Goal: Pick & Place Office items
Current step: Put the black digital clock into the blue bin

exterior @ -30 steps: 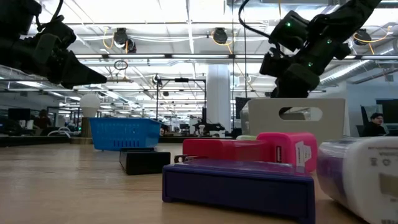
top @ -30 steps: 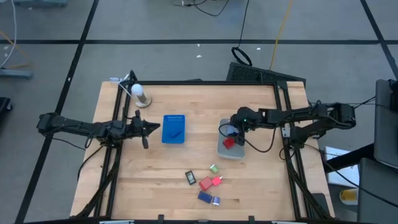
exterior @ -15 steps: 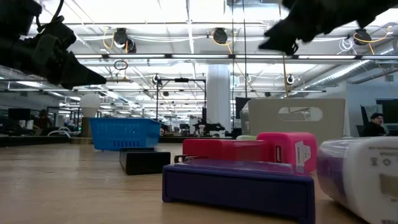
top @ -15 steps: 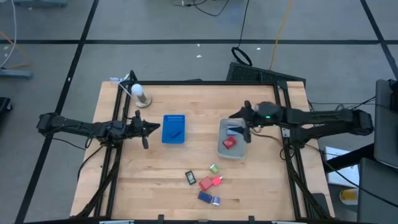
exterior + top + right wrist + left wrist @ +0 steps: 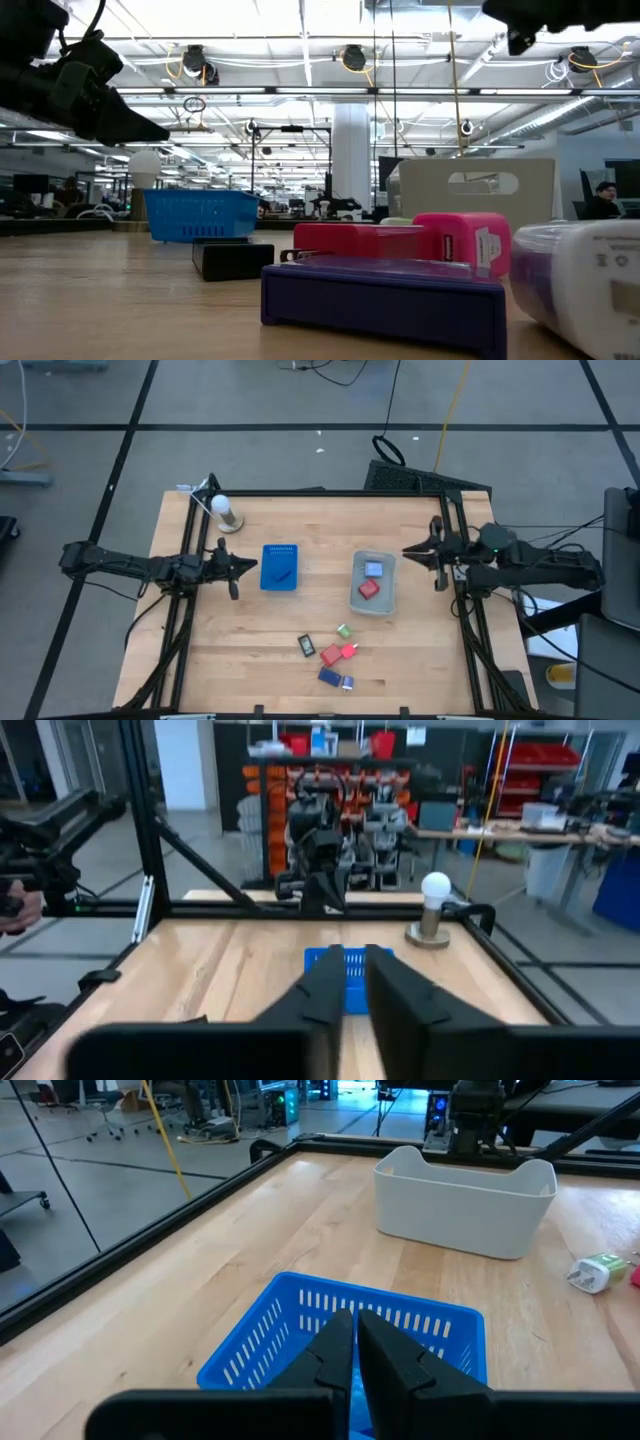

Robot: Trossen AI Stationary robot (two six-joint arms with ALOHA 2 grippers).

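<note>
Office items (image 5: 370, 579) binned, right hand (image 5: 408, 551) withdrawn, closed

My wooden table (image 5: 250, 650) has a blue tray (image 5: 279, 567), a grey bin (image 5: 373, 583), a bulb-looking thing on a stand (image 5: 226, 512) in one corner, plus some small office items (image 5: 330, 653) scattered near the front edge.

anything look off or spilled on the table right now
Nothing looks spilled or damaged. Two pieces sit inside the clear bin, one dark piece lies in the blue tray, and the remaining office items form a loose cluster on the wood near the front edge. A light bulb stands upright in the far left corner.
</note>
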